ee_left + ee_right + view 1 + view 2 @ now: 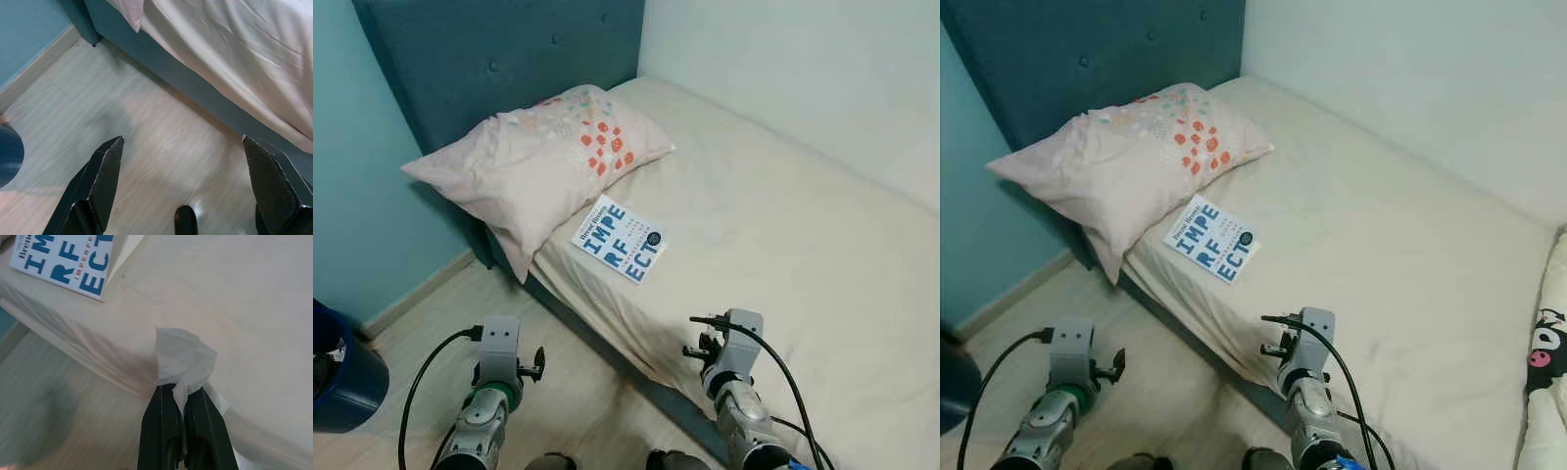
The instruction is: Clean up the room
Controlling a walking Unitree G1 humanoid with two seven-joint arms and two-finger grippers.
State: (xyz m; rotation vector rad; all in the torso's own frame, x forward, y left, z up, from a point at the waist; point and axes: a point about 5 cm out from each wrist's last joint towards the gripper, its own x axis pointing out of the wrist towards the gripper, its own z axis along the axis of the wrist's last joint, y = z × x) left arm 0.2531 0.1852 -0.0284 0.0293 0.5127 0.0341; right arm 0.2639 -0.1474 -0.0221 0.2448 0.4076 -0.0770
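My two arms, silver and cabled

Each of my forearms is ribbed silver metal topped by a grey boxy wrist block with a black cable looping off it; my left gripper (183, 161) and right gripper (182, 406) have long, black, finely textured, tapering fingers.

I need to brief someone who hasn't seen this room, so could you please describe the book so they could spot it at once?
Start at the bed with the cream sheet, against the blue headboard. Near its head lies a pale pillow with orange dots. The book lies flat on the sheet beside the pillow's lower edge, near the bed's side: a white cover with big blue block letters, the only printed thing there.
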